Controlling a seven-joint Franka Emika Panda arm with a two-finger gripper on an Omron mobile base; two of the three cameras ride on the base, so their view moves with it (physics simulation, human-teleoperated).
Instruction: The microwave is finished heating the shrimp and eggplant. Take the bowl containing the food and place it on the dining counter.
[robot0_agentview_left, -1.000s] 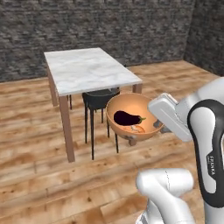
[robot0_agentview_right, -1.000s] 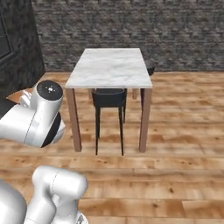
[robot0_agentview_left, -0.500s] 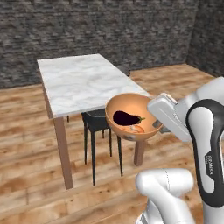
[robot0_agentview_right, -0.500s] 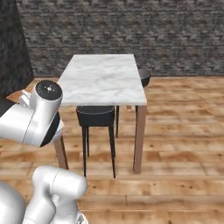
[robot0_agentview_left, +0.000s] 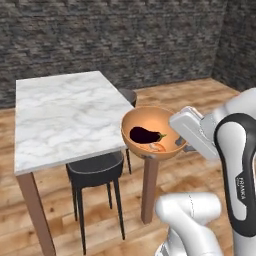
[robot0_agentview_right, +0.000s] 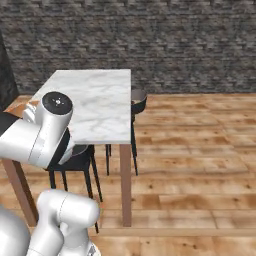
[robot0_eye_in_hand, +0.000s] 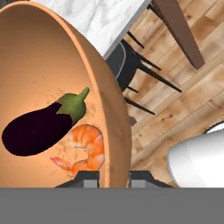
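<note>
The orange-brown bowl (robot0_agentview_left: 150, 131) hangs in the air just off the near right corner of the dining counter (robot0_agentview_left: 60, 115). Inside it lie the dark purple eggplant (robot0_agentview_left: 145, 134) and the pink shrimp (robot0_agentview_left: 157, 146). My gripper (robot0_agentview_left: 184, 146) is shut on the bowl's right rim. In the hand view the bowl (robot0_eye_in_hand: 52, 61) fills the left side, with the eggplant (robot0_eye_in_hand: 39, 127) and the shrimp (robot0_eye_in_hand: 87, 151) near my gripper (robot0_eye_in_hand: 112, 177), whose fingertips (robot0_eye_in_hand: 89, 178) straddle the rim. The dining counter (robot0_agentview_right: 97, 100) stands ahead in the right base view. The microwave is out of view.
A black stool (robot0_agentview_left: 95, 170) stands under the counter's near edge, and another stool (robot0_agentview_right: 137, 100) sits at its far side. The counter's wooden leg (robot0_agentview_left: 149, 187) is below the bowl. Wooden floor lies open to the right; a dark stone wall (robot0_agentview_right: 150, 40) closes the back.
The whole scene has shifted: the base has driven closer to the dining counter, which looks larger and nearer. The bowl stays in the same grip.
</note>
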